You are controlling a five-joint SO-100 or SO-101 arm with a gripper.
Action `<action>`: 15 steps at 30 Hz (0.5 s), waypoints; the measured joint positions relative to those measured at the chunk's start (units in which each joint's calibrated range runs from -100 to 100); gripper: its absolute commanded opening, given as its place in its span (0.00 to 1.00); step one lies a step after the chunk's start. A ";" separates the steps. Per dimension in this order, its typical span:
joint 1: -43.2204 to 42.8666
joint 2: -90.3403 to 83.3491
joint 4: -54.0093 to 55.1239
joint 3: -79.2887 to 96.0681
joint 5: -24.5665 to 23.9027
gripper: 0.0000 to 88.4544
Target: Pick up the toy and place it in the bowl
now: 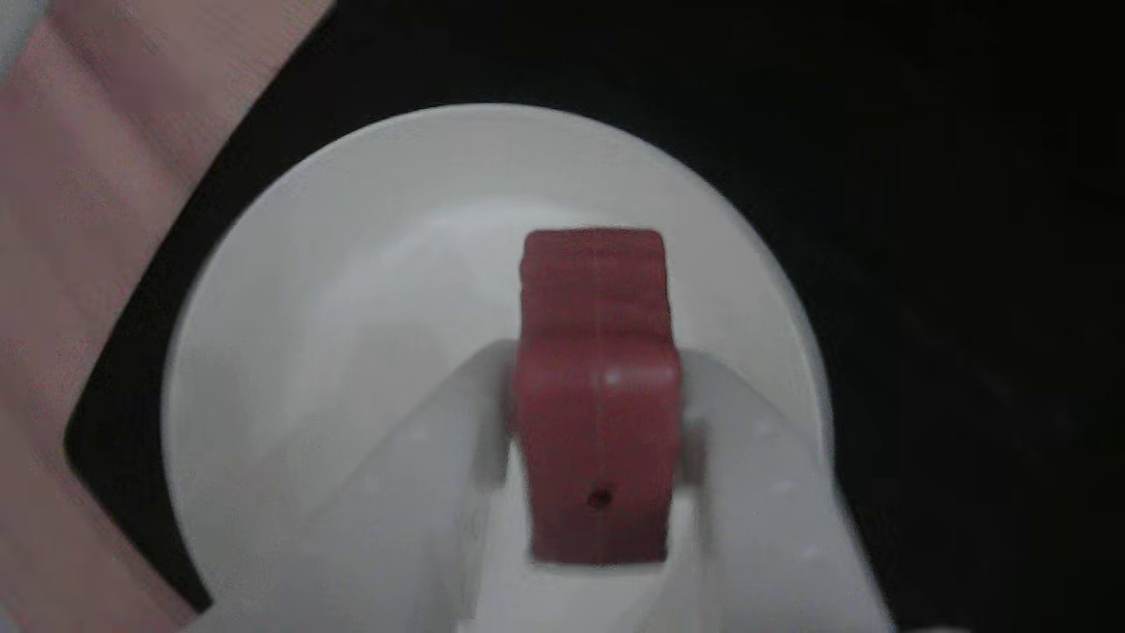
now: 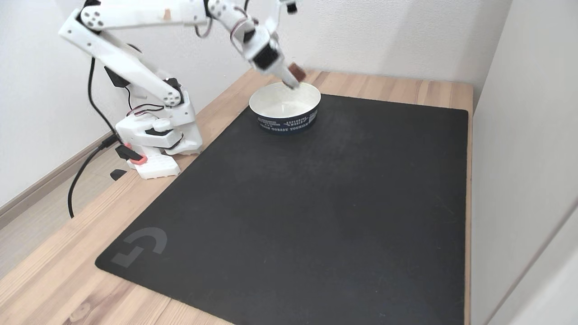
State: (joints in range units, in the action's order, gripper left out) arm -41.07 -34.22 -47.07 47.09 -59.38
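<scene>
Reaching from the base at left in the fixed view, over the black mat (image 2: 316, 203). Gripper (image 2: 294, 77) clamped on the toy (image 2: 297, 70), held above the white bowl (image 2: 284, 108); toy (image 1: 598, 387) over bowl (image 1: 352, 264) in the other view.

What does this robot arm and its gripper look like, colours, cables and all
The arm is white printed plastic with round joint housings and dark motor blocks. Thin red and black wires run along it, a thick black cable leaves the base, and the gripper has white fingers.
</scene>
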 measured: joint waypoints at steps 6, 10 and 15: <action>-1.91 -9.16 7.68 16.72 0.00 0.03; -1.91 -13.66 8.02 23.62 -0.05 0.04; -1.91 -15.65 8.02 25.41 -2.57 0.20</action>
State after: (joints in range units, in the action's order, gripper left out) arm -42.99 -49.88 -39.05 72.51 -61.96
